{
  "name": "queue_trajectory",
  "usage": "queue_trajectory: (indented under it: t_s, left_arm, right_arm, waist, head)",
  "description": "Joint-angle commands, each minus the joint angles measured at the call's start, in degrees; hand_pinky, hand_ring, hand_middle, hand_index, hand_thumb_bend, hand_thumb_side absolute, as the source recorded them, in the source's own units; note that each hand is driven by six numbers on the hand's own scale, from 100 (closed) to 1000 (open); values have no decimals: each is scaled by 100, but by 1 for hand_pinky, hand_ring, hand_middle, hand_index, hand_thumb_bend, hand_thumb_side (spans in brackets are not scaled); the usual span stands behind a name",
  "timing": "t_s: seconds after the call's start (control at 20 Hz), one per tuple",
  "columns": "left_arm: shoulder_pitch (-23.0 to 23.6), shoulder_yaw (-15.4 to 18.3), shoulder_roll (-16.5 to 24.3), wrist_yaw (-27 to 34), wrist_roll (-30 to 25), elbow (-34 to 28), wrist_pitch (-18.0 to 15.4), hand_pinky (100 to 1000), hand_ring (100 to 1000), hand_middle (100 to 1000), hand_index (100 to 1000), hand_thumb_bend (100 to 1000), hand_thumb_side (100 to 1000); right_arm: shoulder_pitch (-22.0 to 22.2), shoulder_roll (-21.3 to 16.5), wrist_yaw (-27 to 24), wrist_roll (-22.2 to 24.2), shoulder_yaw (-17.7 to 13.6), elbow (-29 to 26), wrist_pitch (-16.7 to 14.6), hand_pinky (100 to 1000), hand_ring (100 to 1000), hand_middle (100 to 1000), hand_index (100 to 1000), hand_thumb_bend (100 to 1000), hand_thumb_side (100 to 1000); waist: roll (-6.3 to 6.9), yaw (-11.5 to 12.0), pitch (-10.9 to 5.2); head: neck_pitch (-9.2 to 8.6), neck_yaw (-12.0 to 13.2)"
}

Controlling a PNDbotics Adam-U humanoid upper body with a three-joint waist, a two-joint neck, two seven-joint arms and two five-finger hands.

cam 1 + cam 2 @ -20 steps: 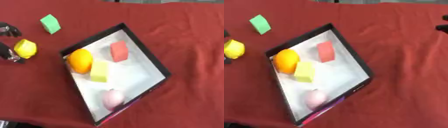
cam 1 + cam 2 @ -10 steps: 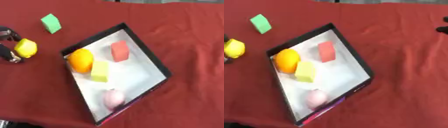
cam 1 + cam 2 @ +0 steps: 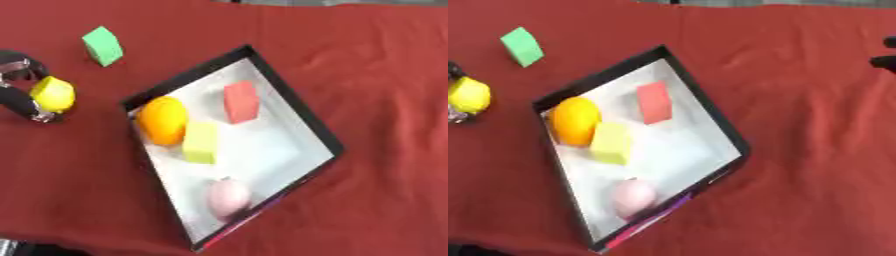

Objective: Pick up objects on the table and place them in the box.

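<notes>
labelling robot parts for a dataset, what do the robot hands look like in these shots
Only slivers show. The left robot hand at the left edge is black with silvery metal pieces, its fingers rounded and dark. The right robot hand shows only as a small black shape at the right edge of the right eye view. No cables, markings or sleeves can be made out.

The left hand (image 3: 22,95) sits at the table's left edge, fingers curled round a yellow object (image 3: 53,94); the right hand (image 3: 885,55) barely shows at the right edge.

Your left hand (image 3: 19,95), fingers curled around the yellow object (image 3: 52,94), has closed in on it where it lies since 1 second ago.
</notes>
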Motion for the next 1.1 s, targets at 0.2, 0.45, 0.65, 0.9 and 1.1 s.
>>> queue_trajectory:
  t_s: [0.2, 0.45, 0.65, 0.9, 1.1]
  left_arm:
    - [-106, 51, 145, 61, -3, -43, 18, 827, 821, 734, 650, 279, 150]
    - [-91, 95, 239, 29, 35, -426, 8, 811, 807, 720, 584, 255, 100]
    - [-384, 166, 142, 210, 240, -1874, -49, 780, 790, 705, 569, 194, 100]
    - [-1399, -291, -1204, 399, -41, -2698, -28, 769, 782, 696, 562, 144, 100]
    - [-1651, -571, -2320, 42, -223, -2006, -181, 768, 782, 697, 575, 143, 100]
  right_arm:
    - [-31, -113, 5, 11, -34, -100, 1, 928, 736, 777, 830, 100, 560]
    - [-23, -144, -29, 14, -39, -100, -30, 928, 736, 777, 830, 100, 557]
    - [8, -231, -98, -24, -76, -100, -117, 929, 737, 778, 830, 100, 553]
    - [-129, -469, -406, -38, -19, -100, -171, 928, 739, 778, 831, 100, 547]
    - [-243, -636, -620, 34, 51, -100, -286, 928, 740, 778, 832, 100, 540]
  waist:
    - [29, -15, -84]
    - [28, -11, -94]
    - [27, 24, -130]
    - [28, 25, -255]
    - [-7, -60, -279]
  head:
    - [-66, 19]
    - [-53, 14]
    - [-9, -55]
    - [116, -181]
    - [114, -160]
